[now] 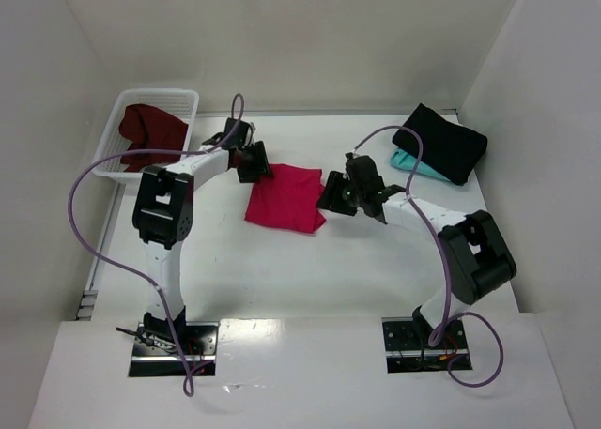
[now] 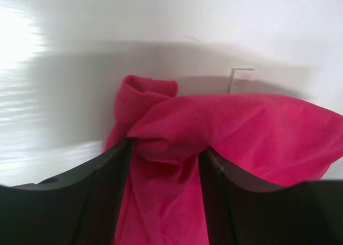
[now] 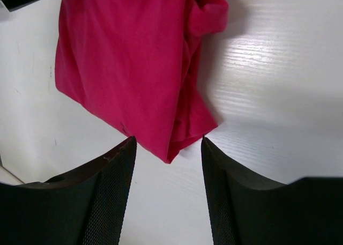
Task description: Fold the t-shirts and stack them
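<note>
Squarely between left gripper [image 1: 257, 164] and right gripper [image 1: 332, 198] lies crimson-pink t-shirt [image 1: 285, 197].

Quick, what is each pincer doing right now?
Left pincer: open, crimson-pink t-shirt cloth lying between its fingers.
Right pincer: open, holding nothing; the t-shirt's corner lies just beyond its fingertips.

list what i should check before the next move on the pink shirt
1. Left end effector clear of the crimson-pink t-shirt: not ok, cloth sits between its open fingers.
2. Right end effector clear: ok, open, only the shirt's corner at its fingertips.
3. Shirt lying flat: not ok, one edge bunched in the left wrist view.
4. Stack ready: ok, black t-shirt lies on the teal t-shirt.
5. Maroon t-shirt folded: not ok, crumpled in the white basket.
</note>
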